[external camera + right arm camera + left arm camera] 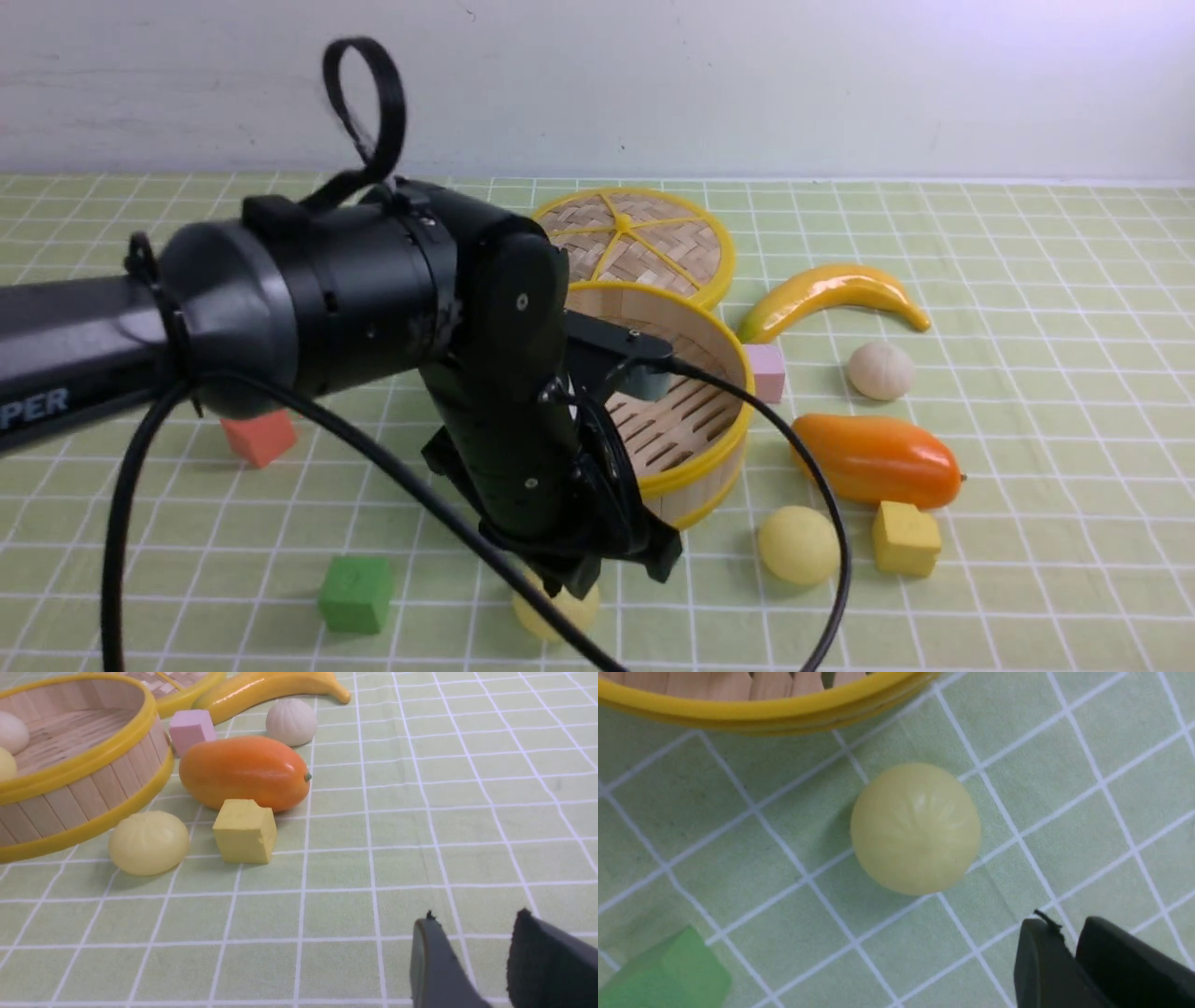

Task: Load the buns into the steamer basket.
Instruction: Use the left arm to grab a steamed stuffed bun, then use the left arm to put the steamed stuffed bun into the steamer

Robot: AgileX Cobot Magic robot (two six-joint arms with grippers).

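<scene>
A smooth pale yellow bun (pixel 916 828) lies on the cloth just outside the steamer basket (pixel 752 711). My left gripper (pixel 1064 938) hangs over the cloth beside this bun, apart from it; it is open by only a narrow gap and holds nothing. From the front, the bun (pixel 555 611) peeks out under the left gripper (pixel 611 571), in front of the steamer basket (pixel 695 471). Another yellow bun (pixel 798 544) and an off-white pleated bun (pixel 880 370) lie to the basket's right. Inside the basket (pixel 88 760) sit a white bun (pixel 11 732) and a yellow bun (pixel 5 763). My right gripper (pixel 474 933) is open and empty.
The woven lid (pixel 635 238) lies behind the basket. A banana (pixel 831 294), an orange mango (pixel 878 459), a pink cube (pixel 766 371) and a yellow cube (pixel 904 539) lie right of the basket. A green cube (pixel 355 593) and a red cube (pixel 260 437) lie left.
</scene>
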